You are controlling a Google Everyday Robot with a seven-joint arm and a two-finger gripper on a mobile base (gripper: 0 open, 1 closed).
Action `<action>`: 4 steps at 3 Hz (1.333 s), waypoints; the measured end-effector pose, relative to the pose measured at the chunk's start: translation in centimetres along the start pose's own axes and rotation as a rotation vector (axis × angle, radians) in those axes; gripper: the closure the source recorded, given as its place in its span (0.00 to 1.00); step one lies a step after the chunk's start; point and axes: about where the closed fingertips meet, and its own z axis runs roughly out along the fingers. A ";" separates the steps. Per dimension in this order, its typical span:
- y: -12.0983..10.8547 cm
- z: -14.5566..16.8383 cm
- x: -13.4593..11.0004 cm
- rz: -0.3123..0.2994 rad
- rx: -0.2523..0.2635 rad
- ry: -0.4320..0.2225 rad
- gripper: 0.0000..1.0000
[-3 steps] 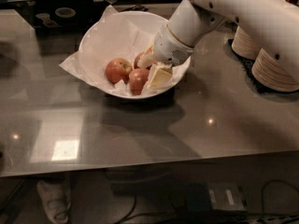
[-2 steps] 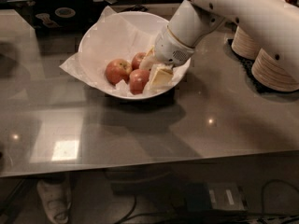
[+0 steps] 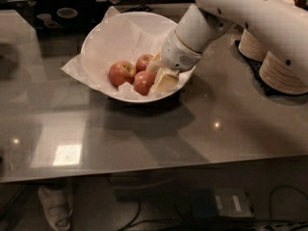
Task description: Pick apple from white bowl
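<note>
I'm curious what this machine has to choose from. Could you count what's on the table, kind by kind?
White bowl: 1
Apples: 3, all in the white bowl
Stacks of small bowls: 2
Gripper: 1, inside the white bowl, right beside the apples
Total: 7

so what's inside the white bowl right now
The white bowl holds a white paper sheet and three reddish apples: left apple, rear apple, front apple. The gripper reaches in at the right, beside the front apple, covering whatever lies under it.
</note>
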 end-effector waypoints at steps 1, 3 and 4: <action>0.0 0.0 0.0 0.000 0.000 0.000 1.00; -0.4 -1.1 -0.6 -0.007 -0.004 -0.100 1.00; -1.0 -3.7 -1.9 -0.027 0.009 -0.216 1.00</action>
